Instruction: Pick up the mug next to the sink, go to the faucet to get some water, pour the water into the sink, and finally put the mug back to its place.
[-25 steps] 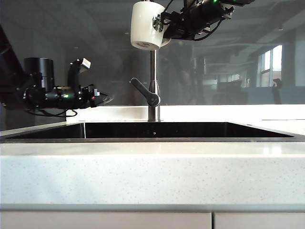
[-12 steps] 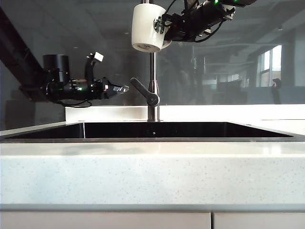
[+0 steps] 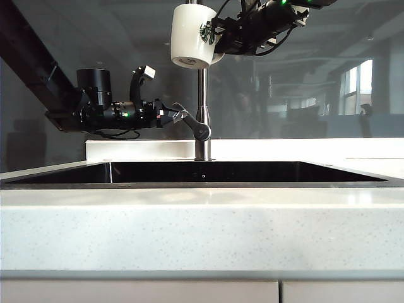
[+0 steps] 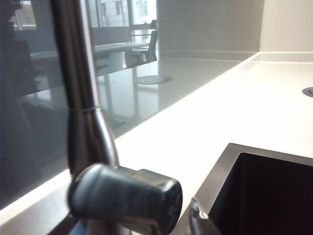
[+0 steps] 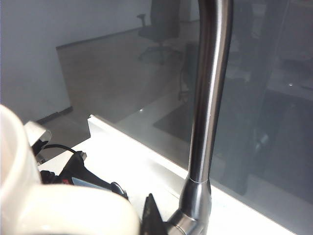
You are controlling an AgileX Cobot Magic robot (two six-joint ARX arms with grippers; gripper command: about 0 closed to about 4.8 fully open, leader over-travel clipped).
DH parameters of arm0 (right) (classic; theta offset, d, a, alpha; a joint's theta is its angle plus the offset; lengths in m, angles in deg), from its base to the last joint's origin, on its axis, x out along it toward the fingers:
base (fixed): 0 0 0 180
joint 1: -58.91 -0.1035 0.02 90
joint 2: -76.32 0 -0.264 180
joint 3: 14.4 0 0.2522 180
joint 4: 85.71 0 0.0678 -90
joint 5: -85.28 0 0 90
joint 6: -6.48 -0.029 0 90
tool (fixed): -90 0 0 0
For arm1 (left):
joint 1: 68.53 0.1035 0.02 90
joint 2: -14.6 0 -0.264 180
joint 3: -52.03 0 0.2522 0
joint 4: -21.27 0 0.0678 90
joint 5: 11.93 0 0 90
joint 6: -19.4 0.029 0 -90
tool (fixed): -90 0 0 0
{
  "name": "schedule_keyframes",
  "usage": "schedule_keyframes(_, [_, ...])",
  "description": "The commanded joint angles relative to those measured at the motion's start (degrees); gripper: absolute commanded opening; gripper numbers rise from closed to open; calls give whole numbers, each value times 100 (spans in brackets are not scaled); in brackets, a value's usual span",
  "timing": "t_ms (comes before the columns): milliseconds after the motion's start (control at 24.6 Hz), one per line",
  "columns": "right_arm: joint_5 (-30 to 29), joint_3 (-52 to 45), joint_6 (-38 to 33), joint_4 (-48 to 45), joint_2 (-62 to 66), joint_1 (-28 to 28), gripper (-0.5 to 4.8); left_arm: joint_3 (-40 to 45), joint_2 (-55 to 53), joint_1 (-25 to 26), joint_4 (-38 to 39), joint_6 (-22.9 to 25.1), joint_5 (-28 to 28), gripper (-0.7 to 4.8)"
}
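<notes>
The white mug with a green logo hangs upright high over the sink, in front of the top of the steel faucet. My right gripper is shut on the mug's handle side. In the right wrist view the mug fills a corner, with one dark finger beside the faucet stem. My left gripper stands open at the tip of the faucet's lever. The left wrist view shows the lever up close with one fingertip beside its end. No water shows.
A dark glass backsplash rises behind the pale speckled counter. The left arm's body hangs over the sink's left end. A round fitting sits in the counter beyond the sink's corner.
My left arm has swung right and risen, bringing its gripper from well left of the faucet to the lever's tip, with the jaws opened wider. The mug stayed put.
</notes>
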Motion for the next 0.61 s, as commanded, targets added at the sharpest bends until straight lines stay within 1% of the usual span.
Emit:
schedule_keyframes(41, [-31,101,-70,-295,-66,-9,-5,-103,2,-50,-122,26,-7,256])
schedule_keyframes(122, [-31,101,-68,-284,-66,-9,-5,-109,2,-55,-153,-20,-153,255])
schedule_keyframes(203, [-28,101,-68,-282,-66,-9,-5,-109,2,-52,-151,-26,-448,255])
schedule_keyframes(366, [-28,101,-68,-258,-66,-9,-5,-109,4,-55,-247,-76,-625,255])
schedule_keyframes(488, [-24,101,-68,-254,-66,-9,-5,-109,4,-55,-431,-214,-732,255])
schedule_keyframes(610, [-2,101,-63,-256,-66,-9,-5,-109,4,-55,-774,-463,-728,255])
